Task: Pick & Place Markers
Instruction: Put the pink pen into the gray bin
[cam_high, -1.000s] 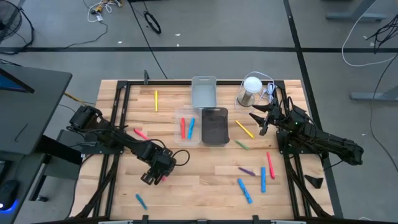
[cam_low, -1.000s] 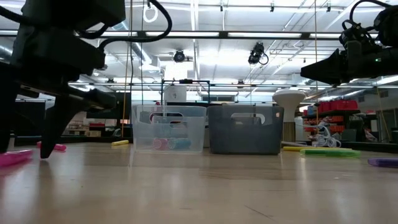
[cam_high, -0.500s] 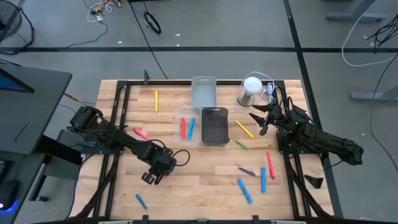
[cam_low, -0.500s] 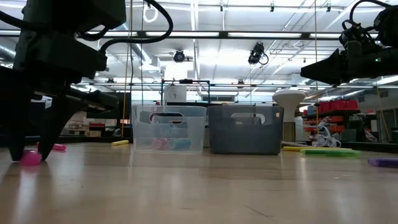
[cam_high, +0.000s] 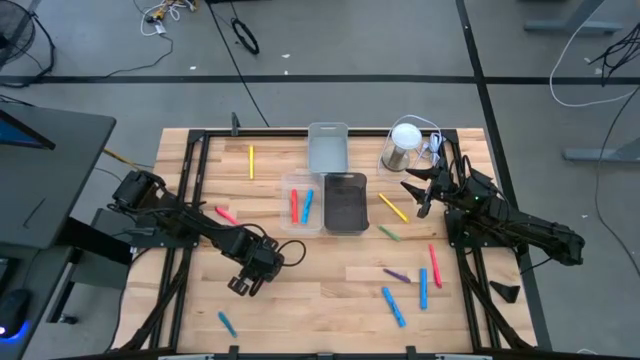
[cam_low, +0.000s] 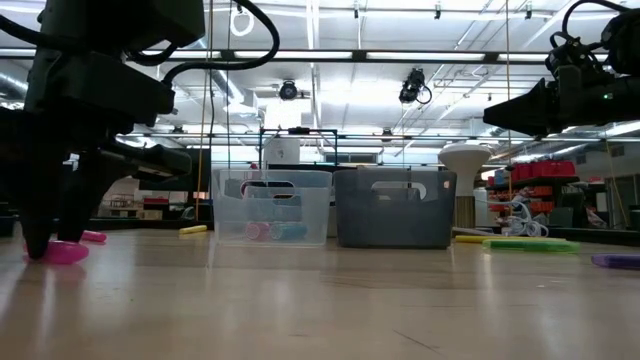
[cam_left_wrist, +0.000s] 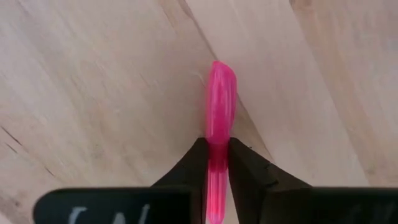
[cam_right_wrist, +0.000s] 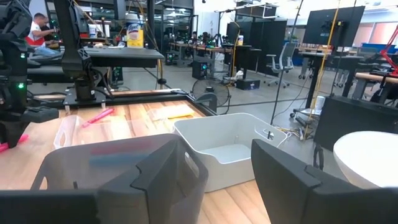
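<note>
Markers (cam_high: 422, 288) lie scattered over the wooden table (cam_high: 330, 285) in the overhead view, most of them on the right half, one yellow near the far left, one blue at the near left edge. Two more, red and blue, sit inside the clear bin (cam_high: 301, 205), with the dark bin (cam_high: 345, 202) just beside it. The left gripper (cam_high: 250, 283) is down at the boards on the near left. The right gripper (cam_high: 418, 190) hangs above the table near the dark bin, waiting.

From table height, the left gripper (cam_low: 48, 235) stands with its tips at the surface, a pink marker (cam_low: 62, 253) between them. The right arm is high and clear of everything.

The left wrist camera settles it: both fingers (cam_left_wrist: 194, 168) are clamped on the pink marker (cam_left_wrist: 220, 106), gripping near the middle, with about half of its length sticking out beyond the tips.

The right wrist camera shows its own fingers (cam_right_wrist: 163, 171) standing wide apart with nothing between them, looking over the bins.

Risk noted: the marker may pivot or slip out on lifting, and its free end could catch the clear bin's rim at release.
</note>
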